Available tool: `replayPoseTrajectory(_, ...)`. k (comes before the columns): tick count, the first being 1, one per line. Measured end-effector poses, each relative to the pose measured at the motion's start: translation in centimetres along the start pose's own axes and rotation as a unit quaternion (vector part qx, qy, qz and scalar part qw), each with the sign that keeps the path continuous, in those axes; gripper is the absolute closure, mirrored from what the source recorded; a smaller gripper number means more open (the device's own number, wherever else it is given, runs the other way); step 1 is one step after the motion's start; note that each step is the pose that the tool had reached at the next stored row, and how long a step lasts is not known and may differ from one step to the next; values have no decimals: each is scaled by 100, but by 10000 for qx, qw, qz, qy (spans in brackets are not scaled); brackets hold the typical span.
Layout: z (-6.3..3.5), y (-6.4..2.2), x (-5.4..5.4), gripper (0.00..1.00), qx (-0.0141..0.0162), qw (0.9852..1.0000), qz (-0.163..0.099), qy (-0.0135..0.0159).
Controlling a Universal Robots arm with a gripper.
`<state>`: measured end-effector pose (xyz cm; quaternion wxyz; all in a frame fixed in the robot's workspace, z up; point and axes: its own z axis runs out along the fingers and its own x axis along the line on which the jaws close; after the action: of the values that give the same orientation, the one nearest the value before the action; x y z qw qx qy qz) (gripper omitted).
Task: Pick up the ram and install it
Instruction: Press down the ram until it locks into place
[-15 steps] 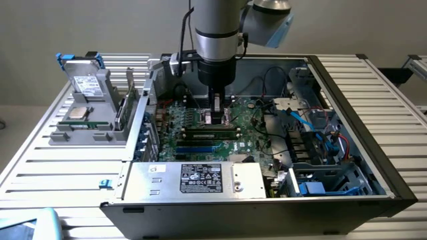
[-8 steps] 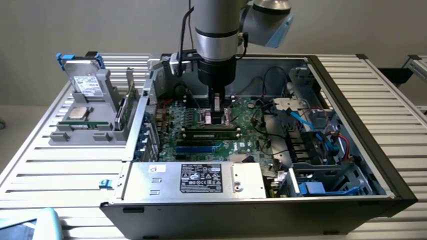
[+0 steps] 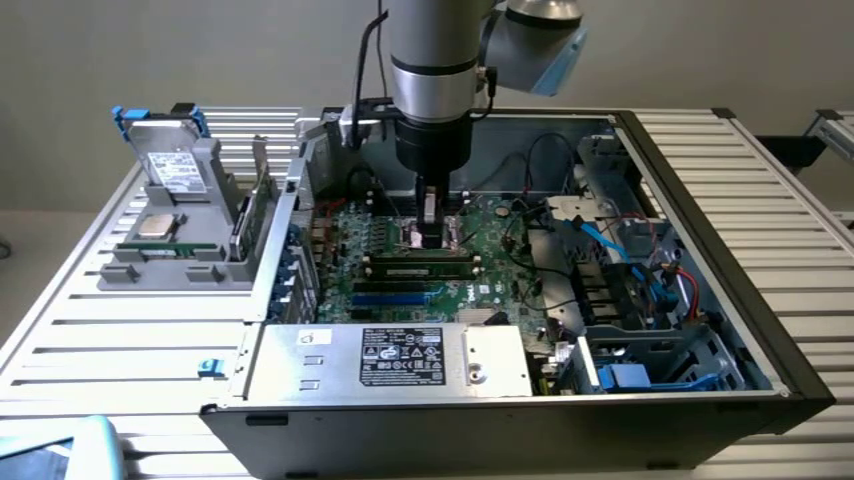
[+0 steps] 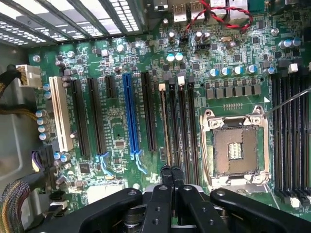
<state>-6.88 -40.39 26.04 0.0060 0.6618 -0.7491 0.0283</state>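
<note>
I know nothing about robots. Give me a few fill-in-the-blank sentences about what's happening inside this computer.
1. The gripper hangs low over the board with its fingers ___.
2. The ram stands in a slot on the green ___.
3. Among the black expansion slots, one long slot is coloured ___.
4. The square processor socket has no chip in it: it is ___.

Missing words: shut; motherboard; blue; empty.
</note>
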Motion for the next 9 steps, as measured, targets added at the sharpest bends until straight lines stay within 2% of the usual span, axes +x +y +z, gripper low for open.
replayPoseTrajectory(4,1,0,0,89,-13,9996,294,10)
replayPoseTrajectory(9,1,0,0,89,-30,9979,651,22)
